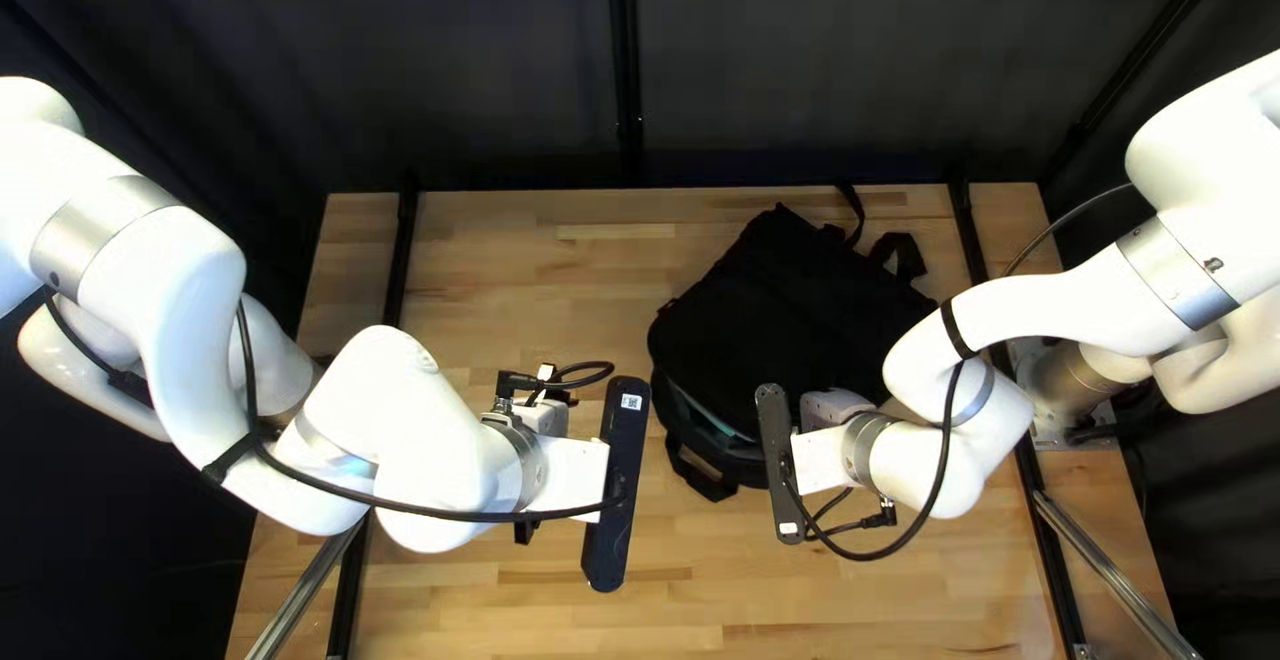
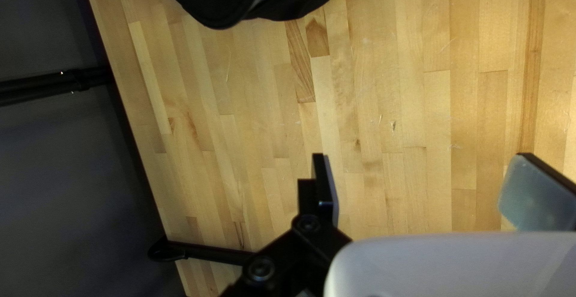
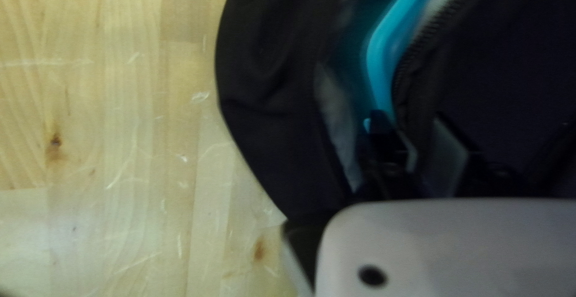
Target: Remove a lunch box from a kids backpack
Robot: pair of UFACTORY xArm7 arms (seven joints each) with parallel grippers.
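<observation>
In the top left view, the backpack (image 1: 800,307) lies on the table (image 1: 520,260) at three o'clock from the centre. My left pincer (image 1: 616,484) hangs between its seven and eight o'clock, beside it. My right pincer (image 1: 780,463) is over its six o'clock edge. A turquoise strip of the lunch box (image 1: 714,412) shows in the bag's opening, about nine o'clock from my right pincer, two o'clock from my left.

In my left wrist view, with twelve straight ahead of the pincer, I'm spread wide with nothing between my fingers. The backpack is between ten and eleven o'clock, well apart from me, a scrap of turquoise in it at eleven.

In my right wrist view, reckoned likewise, the lunch box's turquoise rim curves away at eleven o'clock, right by my tip, inside the backpack. The zipper (image 3: 429,30) runs at twelve. It's too dark and blurred to tell whether I'm closed or gripping cloth.
</observation>
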